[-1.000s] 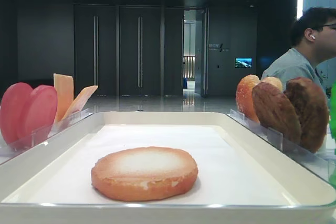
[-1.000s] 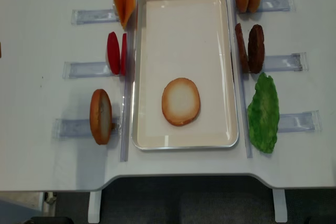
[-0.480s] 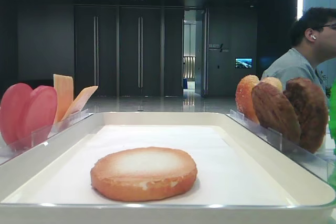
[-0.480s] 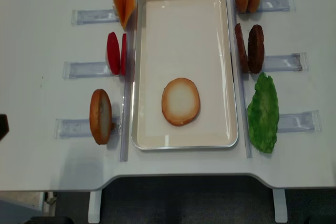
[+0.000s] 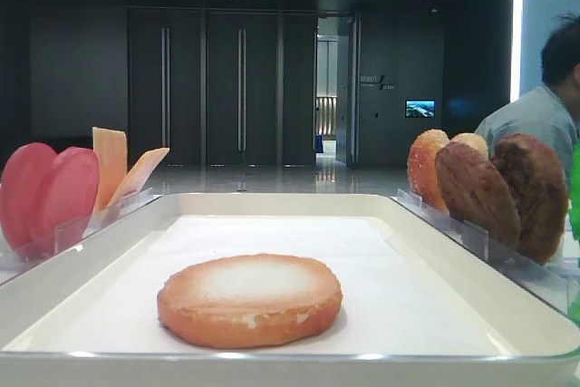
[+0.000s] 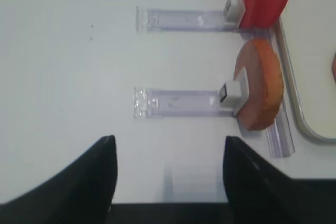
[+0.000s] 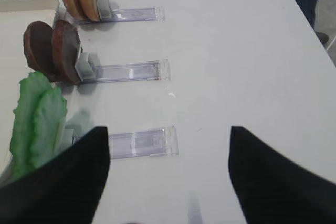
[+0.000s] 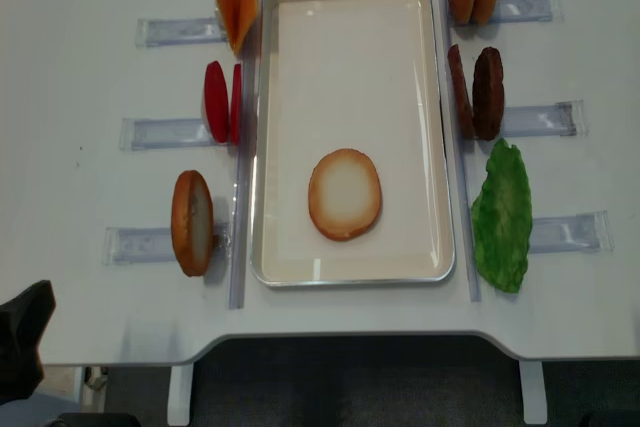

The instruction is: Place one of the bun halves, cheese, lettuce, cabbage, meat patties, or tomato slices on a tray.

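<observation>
Your tray (image 8: 350,257): 1 bun half (image 8: 344,193), pale face up, released. Left gripper (image 6: 167,166) has pulled back to the table's front left corner, jaws wide, empty. Right gripper (image 7: 169,166): wide, empty. Placement looks complete.

Even bright overhead light, soft shadows. White table (image 8: 90,67) near blown out in the top view. Glare streaks along the tray (image 8: 349,276) rim. Low view: dark backdrop, person (image 5: 544,111) right of tray motion-blurred. Wrist views soft; near fingers (image 7: 273,182) black, defocused.
</observation>
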Robot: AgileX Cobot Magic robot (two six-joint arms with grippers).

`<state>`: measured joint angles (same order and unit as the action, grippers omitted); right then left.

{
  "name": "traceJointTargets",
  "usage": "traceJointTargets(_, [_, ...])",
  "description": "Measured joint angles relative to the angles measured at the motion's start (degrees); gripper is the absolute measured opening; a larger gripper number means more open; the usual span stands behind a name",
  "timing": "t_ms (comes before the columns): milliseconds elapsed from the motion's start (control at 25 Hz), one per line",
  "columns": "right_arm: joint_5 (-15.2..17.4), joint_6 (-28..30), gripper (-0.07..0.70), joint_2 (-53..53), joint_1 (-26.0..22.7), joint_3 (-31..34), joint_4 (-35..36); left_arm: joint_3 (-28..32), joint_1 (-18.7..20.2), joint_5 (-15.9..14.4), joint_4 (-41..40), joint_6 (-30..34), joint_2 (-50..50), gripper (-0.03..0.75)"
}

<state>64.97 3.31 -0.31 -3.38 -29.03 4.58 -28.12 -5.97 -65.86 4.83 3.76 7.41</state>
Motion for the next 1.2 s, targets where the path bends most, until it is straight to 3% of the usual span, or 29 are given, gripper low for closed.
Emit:
traceJointTargets(280, [0.0,0.0,0.469,0.0,0.0,0.0,0.0,0.93,0.0,1.76,0.77,1.26,-7.97,0.463])
traceJointTargets(1200, [0.0,0.0,0.469,0.0,0.0,0.0,0.0,0.99,0.0,2.01,1.46,2.42,-8.48,0.463])
